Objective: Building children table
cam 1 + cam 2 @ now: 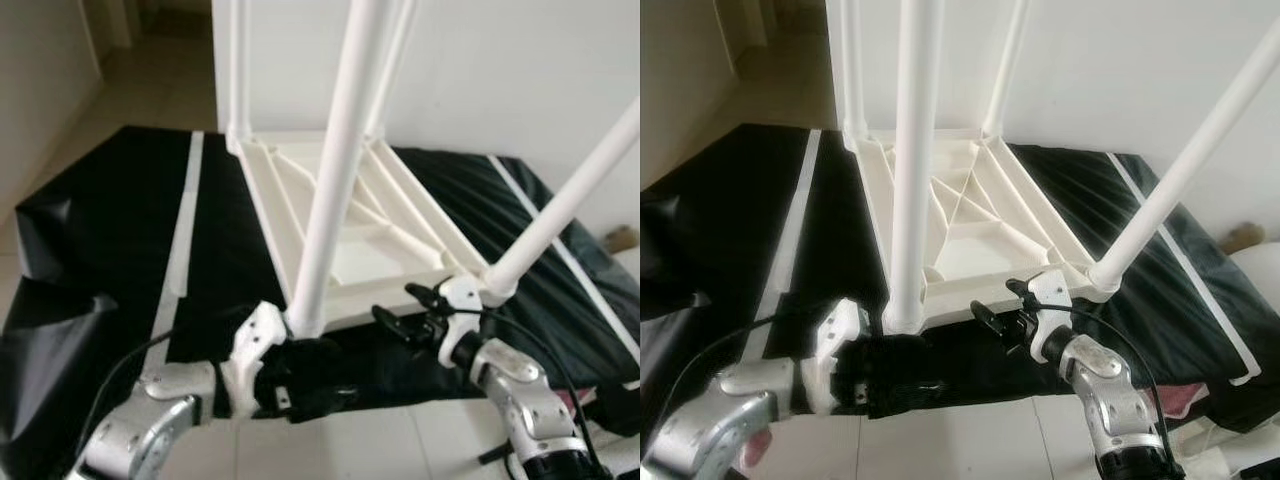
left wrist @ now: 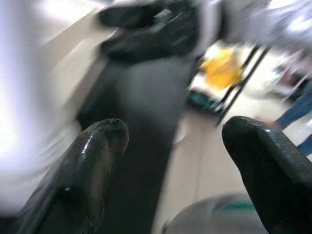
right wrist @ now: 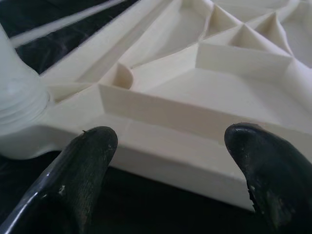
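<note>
With the upside-down white plastic children's table on the black-covered worktable, both open hands, left hand and right hand, should probably grip its near edge evenly before turning it.

Setting: home interior. Evidence: pale tiled floor, plain white wall, corridor leading off behind, black plastic sheet spread over a raised table as work area.

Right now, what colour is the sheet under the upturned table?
Black, with white stripes; the sheet shows best in the left eye view.
</note>
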Robot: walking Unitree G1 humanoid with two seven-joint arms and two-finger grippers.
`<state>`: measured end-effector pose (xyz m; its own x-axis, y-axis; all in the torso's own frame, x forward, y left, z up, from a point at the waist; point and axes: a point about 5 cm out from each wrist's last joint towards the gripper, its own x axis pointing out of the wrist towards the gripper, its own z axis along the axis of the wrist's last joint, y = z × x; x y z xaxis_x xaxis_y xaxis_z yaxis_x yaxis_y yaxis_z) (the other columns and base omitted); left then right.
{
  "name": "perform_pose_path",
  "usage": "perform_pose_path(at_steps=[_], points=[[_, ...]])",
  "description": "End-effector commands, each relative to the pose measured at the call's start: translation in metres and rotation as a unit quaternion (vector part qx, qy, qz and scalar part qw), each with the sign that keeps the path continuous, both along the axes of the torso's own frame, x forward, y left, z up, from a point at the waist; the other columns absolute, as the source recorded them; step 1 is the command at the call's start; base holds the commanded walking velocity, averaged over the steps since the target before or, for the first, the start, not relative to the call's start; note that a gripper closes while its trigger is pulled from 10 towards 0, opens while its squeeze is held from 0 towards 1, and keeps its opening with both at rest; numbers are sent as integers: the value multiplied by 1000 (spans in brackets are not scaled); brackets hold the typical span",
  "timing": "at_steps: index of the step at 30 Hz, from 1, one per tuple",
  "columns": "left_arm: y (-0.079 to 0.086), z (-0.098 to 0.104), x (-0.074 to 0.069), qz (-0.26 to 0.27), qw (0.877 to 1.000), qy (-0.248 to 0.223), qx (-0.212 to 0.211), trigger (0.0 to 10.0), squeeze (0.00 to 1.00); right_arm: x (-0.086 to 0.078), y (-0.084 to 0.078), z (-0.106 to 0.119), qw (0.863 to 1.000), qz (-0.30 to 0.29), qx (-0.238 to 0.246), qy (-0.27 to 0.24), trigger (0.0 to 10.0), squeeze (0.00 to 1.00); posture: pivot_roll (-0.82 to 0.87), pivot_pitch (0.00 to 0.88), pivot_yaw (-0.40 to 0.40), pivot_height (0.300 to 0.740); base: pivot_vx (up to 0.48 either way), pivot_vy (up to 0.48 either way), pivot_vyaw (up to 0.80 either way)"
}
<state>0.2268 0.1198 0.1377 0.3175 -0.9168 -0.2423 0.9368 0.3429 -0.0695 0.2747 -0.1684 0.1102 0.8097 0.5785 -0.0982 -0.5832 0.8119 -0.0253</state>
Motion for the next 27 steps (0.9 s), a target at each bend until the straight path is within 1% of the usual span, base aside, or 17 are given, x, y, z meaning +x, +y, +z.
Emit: perform_pose_path(at_steps=[1, 3, 6, 7, 9, 10, 12, 15, 16, 17, 18, 19, 21, 22, 23, 26, 27], points=[[7, -2, 8, 17, 999, -21, 27, 10000, 0, -4, -1, -1, 1000, 3, -2, 7, 10000, 0, 115, 0, -98, 740, 0, 0, 0], [17, -2, 16, 37, 997, -37, 51, 10000, 0, -8, 3, -2, 1000, 18, -4, 12, 10000, 0, 112, 0, -97, 740, 0, 0, 0], [23, -1, 23, 57, 995, -51, 59, 10000, 0, -10, 3, -3, 1000, 23, -5, 15, 10000, 0, 110, 0, -97, 740, 0, 0, 0], [30, 1, 32, 85, 992, -60, 68, 10000, 0, -11, 3, -4, 999, 29, -9, 17, 10000, 0, 110, 0, -98, 740, 0, 0, 0], [30, 1, 32, 85, 992, -60, 68, 10000, 0, -11, 3, -4, 999, 29, -9, 17, 10000, 0, 110, 0, -98, 740, 0, 0, 0], [37, 4, 41, 116, 987, -77, 76, 10000, 0, -12, 3, -4, 999, 31, -11, 18, 10000, 0, 108, 0, -97, 740, 0, 0, 0], [43, 16, 57, 162, 979, -107, 65, 10000, 0, -12, -4, -4, 1000, 15, -15, 18, 10000, 0, 106, 0, -97, 740, 0, 0, 0], [43, 19, 60, 170, 977, -113, 60, 10000, 0, -11, -6, -4, 1000, 9, -16, 18, 10000, 0, 106, 0, -97, 740, 0, 0, 0], [32, 27, 66, 177, 973, -141, 36, 10000, 0, -12, -9, -4, 1000, -7, -10, 17, 10000, 0, 101, 0, -95, 740, 0, 0, 0], [32, 27, 66, 177, 973, -141, 36, 10000, 0, -12, -9, -4, 1000, -7, -10, 17, 10000, 0, 101, 0, -95, 740, 0, 0, 0], [27, 31, 68, 178, 971, -158, 28, 10000, 0, -13, -9, -5, 1000, -13, -9, 17, 10000, 0, 101, 0, -95, 740, 0, 0, 0], [21, 36, 70, 178, 970, -165, 12, 10000, 0, -12, -9, -8, 999, -28, -15, 19, 10000, 0, 101, 0, -95, 740, 0, 0, 0], [17, 38, 71, 178, 970, -166, 2, 10000, 0, -12, -9, -11, 999, -38, -20, 21, 10000, 0, 101, 0, -95, 740, 0, 0, 0], [9, 43, 72, 172, 968, -181, -10, 10000, 0, -11, -9, -18, 997, -65, -26, 30, 10000, 0, 99, 0, -95, 740, 0, 0, 0], [9, 43, 72, 172, 968, -181, -10, 10000, 0, -11, -9, -18, 997, -65, -26, 30, 10000, 0, 99, 0, -95, 740, 0, 0, 0], [-5, 46, 71, 159, 968, -192, -25, 10000, 0, -13, -2, -22, 996, -79, -21, 33, 10000, 0, 101, 0, -96, 740, 0, 0, 0], [-5, 46, 71, 159, 968, -192, -25, 10000, 0, -13, -2, -22, 996, -79, -21, 33, 10000, 0, 101, 0, -96, 740, 0, 0, 0]])
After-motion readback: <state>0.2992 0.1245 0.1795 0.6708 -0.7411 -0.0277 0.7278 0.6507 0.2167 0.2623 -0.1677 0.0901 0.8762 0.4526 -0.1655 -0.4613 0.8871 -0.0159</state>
